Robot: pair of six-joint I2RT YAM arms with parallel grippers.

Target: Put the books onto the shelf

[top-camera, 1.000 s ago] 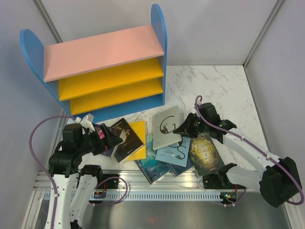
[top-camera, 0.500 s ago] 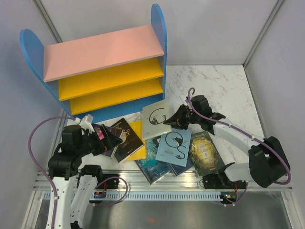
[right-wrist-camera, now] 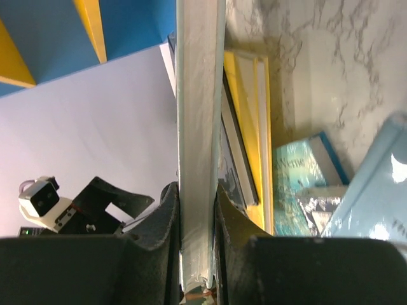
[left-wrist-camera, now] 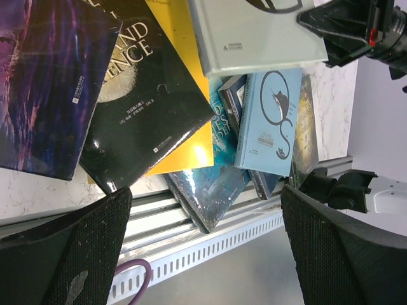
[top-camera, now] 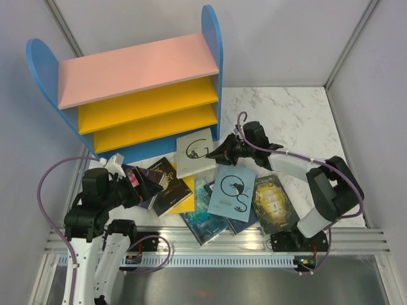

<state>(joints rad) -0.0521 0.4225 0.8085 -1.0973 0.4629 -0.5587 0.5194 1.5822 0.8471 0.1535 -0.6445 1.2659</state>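
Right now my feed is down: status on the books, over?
Right gripper shut on pale grey book, just short of shelf. Left gripper open, empty, over the pile. Nothing seen blocking.

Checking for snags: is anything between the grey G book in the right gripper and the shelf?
Nothing visible. The grey G book, clamped by the right gripper, is close in front of the shelf, near its lower boards.

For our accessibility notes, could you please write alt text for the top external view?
The right gripper clamps a pale grey book marked with a big G, held in front of the blue, pink and yellow shelf. The left gripper hovers open over more books scattered on the marble table.
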